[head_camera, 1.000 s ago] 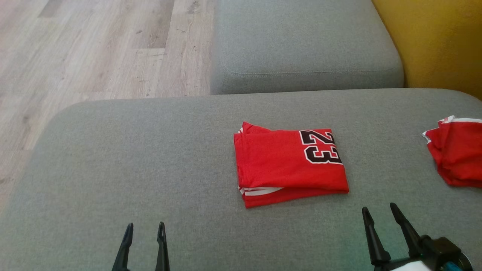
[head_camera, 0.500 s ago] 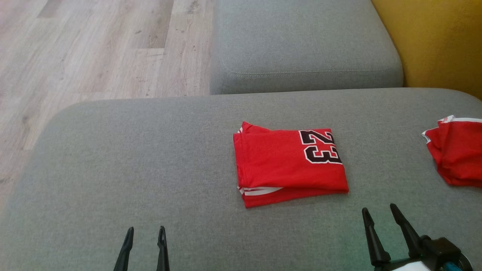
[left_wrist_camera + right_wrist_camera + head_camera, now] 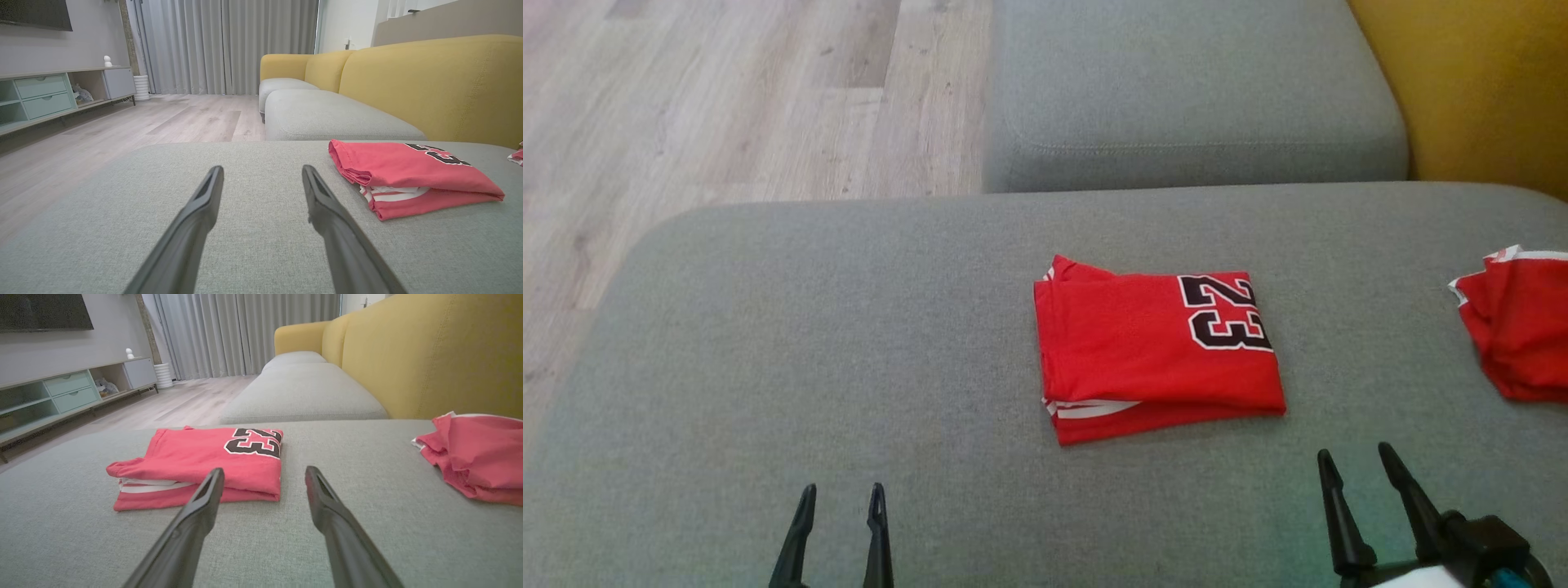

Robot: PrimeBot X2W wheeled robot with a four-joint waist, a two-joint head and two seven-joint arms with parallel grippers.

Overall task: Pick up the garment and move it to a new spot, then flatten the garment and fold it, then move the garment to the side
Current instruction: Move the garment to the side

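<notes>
A red garment (image 3: 1156, 351) with a black "23" lies folded into a neat rectangle near the middle of the grey cushion (image 3: 809, 343). It also lies at the right of the left wrist view (image 3: 408, 175) and ahead-left in the right wrist view (image 3: 200, 465). My left gripper (image 3: 841, 492) stands open at the lower left, well left of the garment, with nothing between its fingers (image 3: 204, 204). My right gripper (image 3: 1356, 457) is open at the lower right, just below the garment's right corner, fingers (image 3: 204, 498) empty.
A second red garment (image 3: 1515, 327) lies crumpled at the cushion's right edge (image 3: 478, 457). Another grey seat cushion (image 3: 1192, 90) lies beyond, with a yellow sofa back (image 3: 1478, 82) on the right. Wooden floor (image 3: 711, 106) is to the left.
The whole head picture has shifted slightly, so the camera moved. The garment and both grippers hold their places relative to the cushion.
</notes>
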